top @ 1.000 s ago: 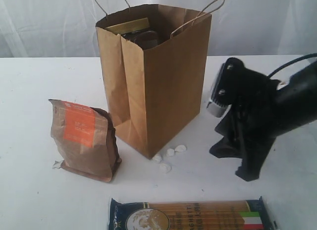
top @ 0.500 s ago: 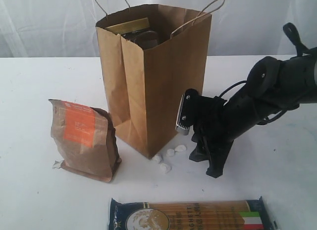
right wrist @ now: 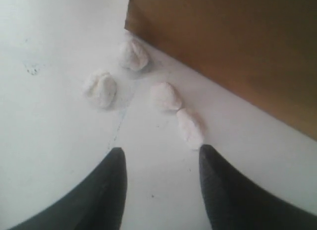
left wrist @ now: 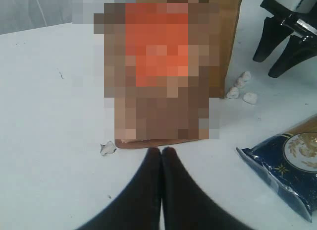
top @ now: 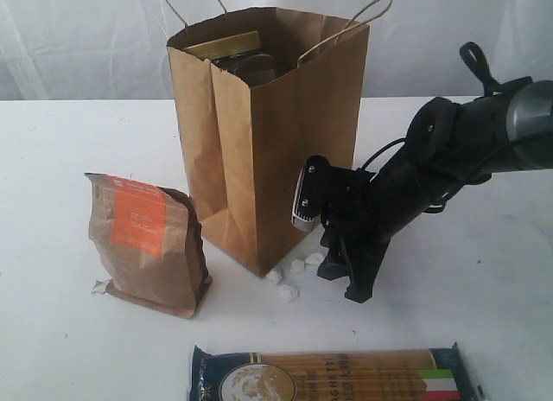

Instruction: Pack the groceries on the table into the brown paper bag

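The brown paper bag [top: 268, 133] stands upright at mid-table, with a gold lid [top: 225, 45] and dark items showing inside its mouth. A kraft pouch with an orange label [top: 147, 245] stands to its left. The long spaghetti pack [top: 333, 377] lies along the near edge. My right gripper [top: 343, 283] hangs open and empty, tips down, just off the bag's near right corner. In the right wrist view it [right wrist: 161, 153] sits right by several white pebbles [right wrist: 166, 96]. My left gripper [left wrist: 161, 150] is shut and empty, high over the table in front of the pouch [left wrist: 158, 71].
White pebble-like bits [top: 294, 276] lie at the bag's near corner, between the bag [right wrist: 237, 46] and my right fingers. A torn white scrap [left wrist: 107, 148] lies beside the pouch's base. The spaghetti pack's dark end [left wrist: 287, 165] lies to one side of the left gripper.
My right arm has swung left and lower, from the table's right side to the bag's near corner by the pebbles. Its jaws kept the same gap. Nothing else moved.
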You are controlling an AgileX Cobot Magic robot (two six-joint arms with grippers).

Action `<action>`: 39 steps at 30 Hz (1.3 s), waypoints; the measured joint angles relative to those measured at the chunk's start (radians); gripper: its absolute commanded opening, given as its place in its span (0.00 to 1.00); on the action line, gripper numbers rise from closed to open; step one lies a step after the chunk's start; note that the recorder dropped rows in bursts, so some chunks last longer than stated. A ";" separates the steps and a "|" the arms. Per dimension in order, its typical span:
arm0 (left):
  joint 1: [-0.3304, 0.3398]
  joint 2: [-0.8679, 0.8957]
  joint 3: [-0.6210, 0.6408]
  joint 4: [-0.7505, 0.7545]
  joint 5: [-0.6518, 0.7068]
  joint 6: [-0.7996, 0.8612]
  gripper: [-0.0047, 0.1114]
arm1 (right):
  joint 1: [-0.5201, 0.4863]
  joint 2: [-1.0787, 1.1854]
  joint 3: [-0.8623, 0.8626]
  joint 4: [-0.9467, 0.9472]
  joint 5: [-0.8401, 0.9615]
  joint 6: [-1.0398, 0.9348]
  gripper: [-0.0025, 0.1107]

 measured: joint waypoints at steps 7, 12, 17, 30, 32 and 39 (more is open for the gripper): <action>0.000 0.000 0.000 0.000 0.000 0.000 0.04 | 0.000 0.029 -0.014 -0.017 0.000 -0.002 0.41; 0.000 0.000 0.000 0.000 0.000 0.000 0.04 | 0.000 0.054 -0.018 -0.019 -0.010 -0.002 0.41; 0.000 0.000 0.000 0.000 0.000 0.000 0.04 | 0.000 0.064 -0.018 -0.021 -0.037 -0.004 0.41; 0.000 0.000 0.000 0.000 0.000 0.000 0.04 | 0.015 0.088 -0.020 -0.021 -0.080 -0.004 0.41; 0.000 0.000 0.000 0.000 0.000 0.000 0.04 | 0.019 0.094 -0.027 -0.021 -0.077 -0.004 0.41; 0.000 0.000 0.000 0.000 0.000 0.000 0.04 | 0.032 0.130 -0.079 -0.015 -0.053 -0.004 0.39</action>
